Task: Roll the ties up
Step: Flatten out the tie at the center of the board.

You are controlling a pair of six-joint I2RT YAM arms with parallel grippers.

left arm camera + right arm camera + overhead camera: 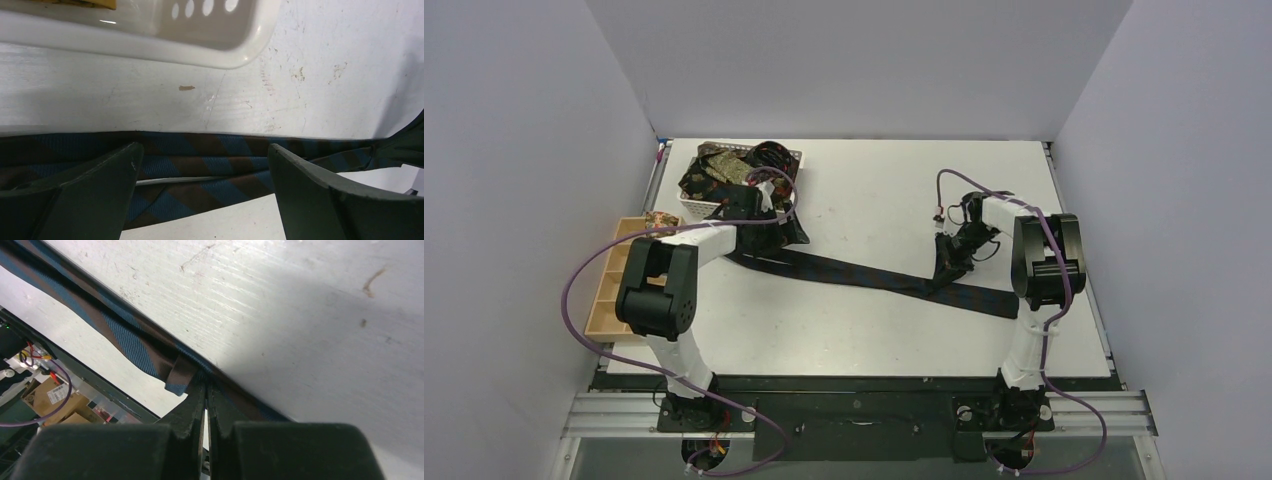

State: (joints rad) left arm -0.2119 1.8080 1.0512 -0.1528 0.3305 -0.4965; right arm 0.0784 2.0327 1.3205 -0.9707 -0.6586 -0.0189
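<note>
A long dark tie (864,272) with blue and brown stripes lies stretched across the table, from beside the basket to the right front. My left gripper (762,222) is open, low over the tie's left end (200,165), both fingers over it, spaced along its length. My right gripper (951,258) is shut on the tie (145,347) near its right part, pinching a folded edge of the fabric at the fingertips (200,390). More patterned ties (724,165) are heaped in the white basket (694,207).
The white lattice basket's corner (235,50) is just beyond my left gripper. A pale wooden compartment tray (609,285) stands at the table's left edge, with a small patterned roll (660,220) at its far end. Grey walls enclose three sides.
</note>
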